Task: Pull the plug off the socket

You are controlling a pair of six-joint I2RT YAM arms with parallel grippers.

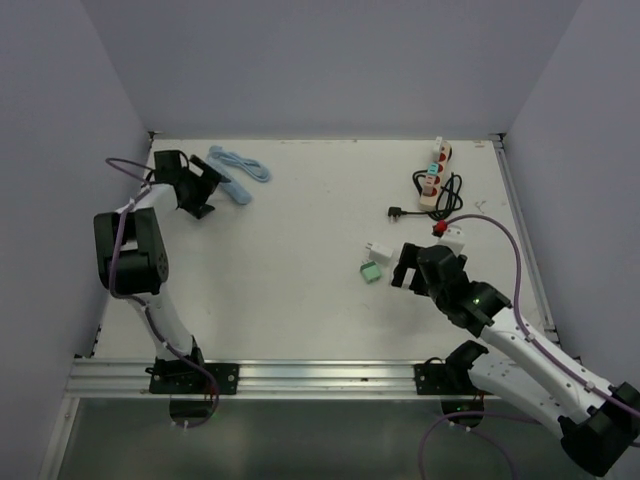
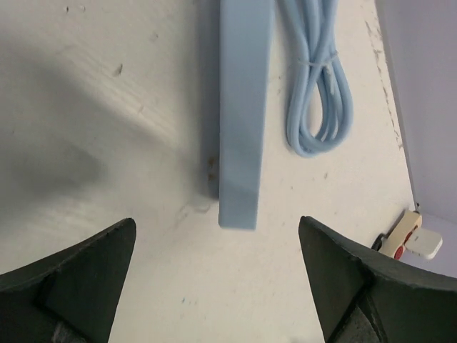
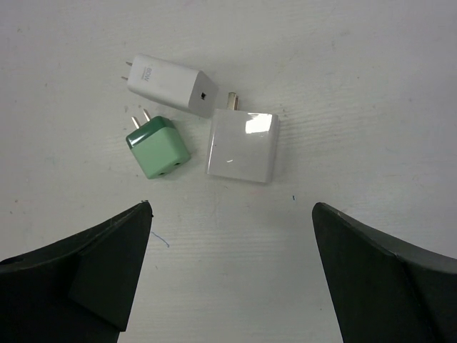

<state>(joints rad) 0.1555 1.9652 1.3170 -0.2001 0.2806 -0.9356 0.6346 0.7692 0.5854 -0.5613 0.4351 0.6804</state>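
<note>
I think both arms were between grabs. The left gripper hung at the far left of the white table. Its jaws were wide apart with nothing in them. Just past its tips lay the end of a long light blue power strip, with a coiled light blue cord beside it. No plug showed on that strip.

The right gripper hung nearer, on the right side. It was spread wide and empty too. In front of it lay three loose things, close together: a long white charger, a small green charger and a square white charger.

The socket to work on looked like the white power strip at the far right, with a black cord beside it. It had coloured bits on it, too small to tell if they were plugs.

Next, I think one arm should hold that strip down. The other should pinch a plug and pull it straight out.
</note>
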